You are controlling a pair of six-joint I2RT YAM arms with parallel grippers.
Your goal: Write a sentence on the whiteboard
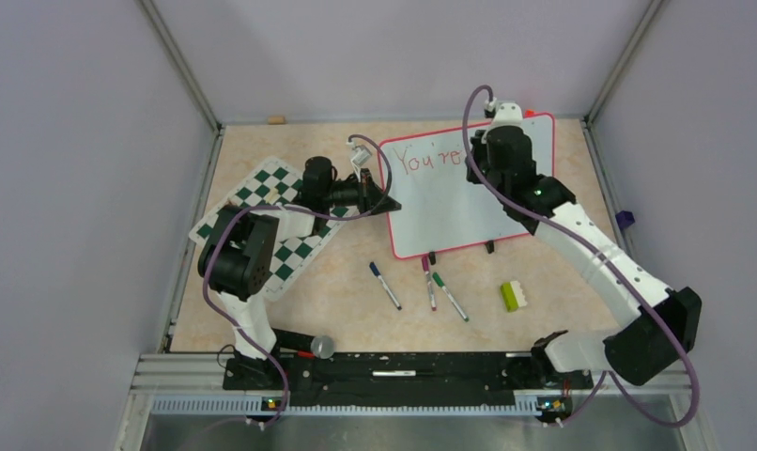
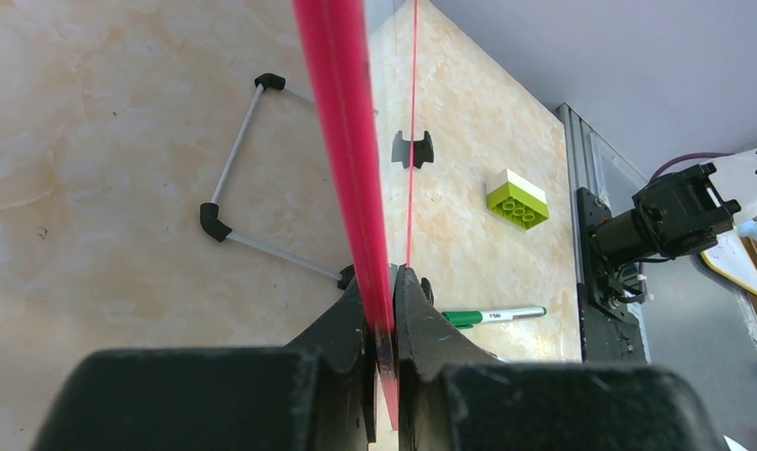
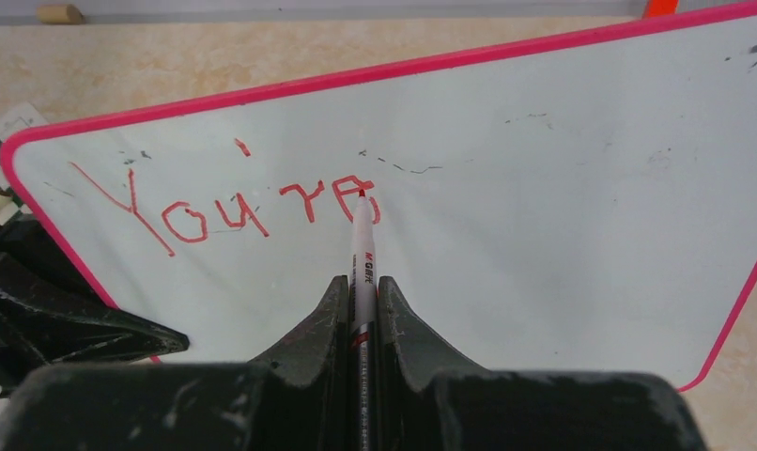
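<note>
The whiteboard point(image 1: 450, 211), white with a thin red-pink frame, stands tilted at the back middle of the table. Red letters reading "You're" point(image 3: 224, 211) run along its upper left. My left gripper point(image 2: 382, 277) is shut on the board's left frame edge point(image 2: 342, 141); in the top view it sits at that edge point(image 1: 386, 202). My right gripper point(image 3: 361, 282) is shut on a white marker point(image 3: 362, 244), whose red tip touches the board at the last letter. From above, the right wrist point(image 1: 502, 150) covers the board's upper right part.
A green-and-white chess mat point(image 1: 271, 202) lies under the left arm. In front of the board lie a blue-capped marker point(image 1: 385, 285), a purple-capped one point(image 1: 429, 282), a green one point(image 1: 450, 295) and a green-and-white brick point(image 1: 514, 295). The board's wire stand point(image 2: 253, 178) rests behind it.
</note>
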